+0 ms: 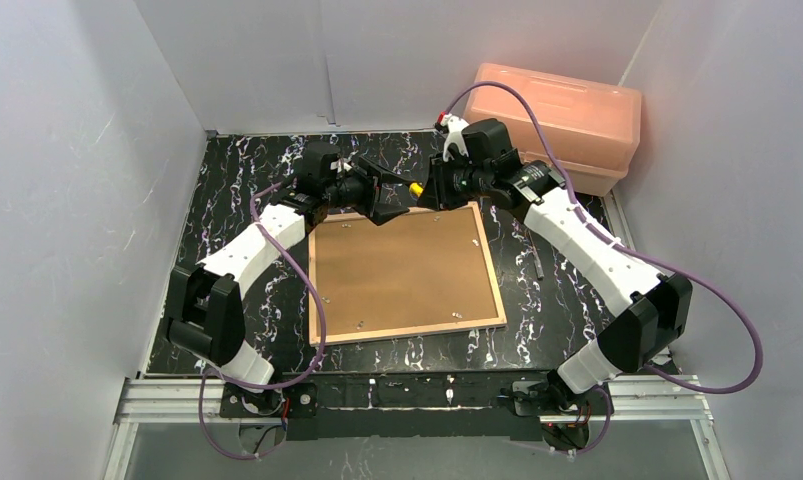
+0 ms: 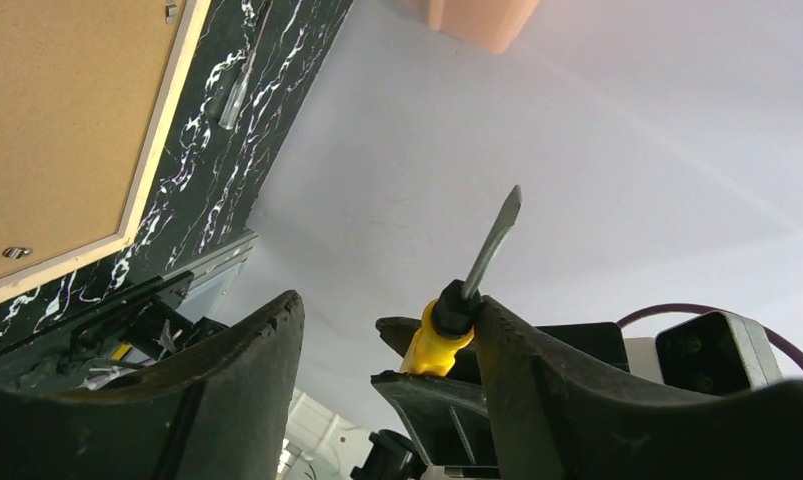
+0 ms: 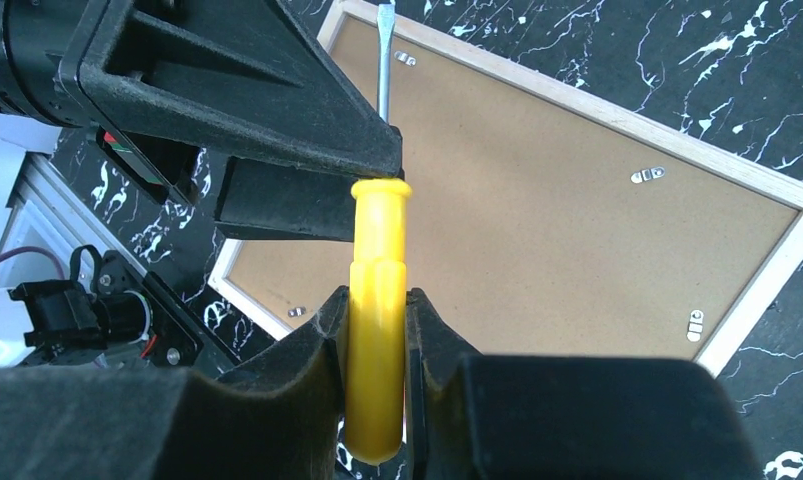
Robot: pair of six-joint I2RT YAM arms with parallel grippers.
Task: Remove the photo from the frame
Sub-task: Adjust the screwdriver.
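The frame (image 1: 407,331) lies face-down on the table (image 1: 547,300), its far edge right under both claws, photo hidden beneath brown backing (image 1: 397,265); the right claw (image 3: 377,300) grasps a yellow screwdriver (image 3: 377,240) whose blade points between the released fingers (image 2: 227,380) of the left claw (image 2: 389,300).

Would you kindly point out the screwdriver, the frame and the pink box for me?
screwdriver (image 3: 379,250), right wrist view, yellow handle.
frame (image 3: 767,288), right wrist view, light wood edge.
pink box (image 1: 562,115), top view, lid.
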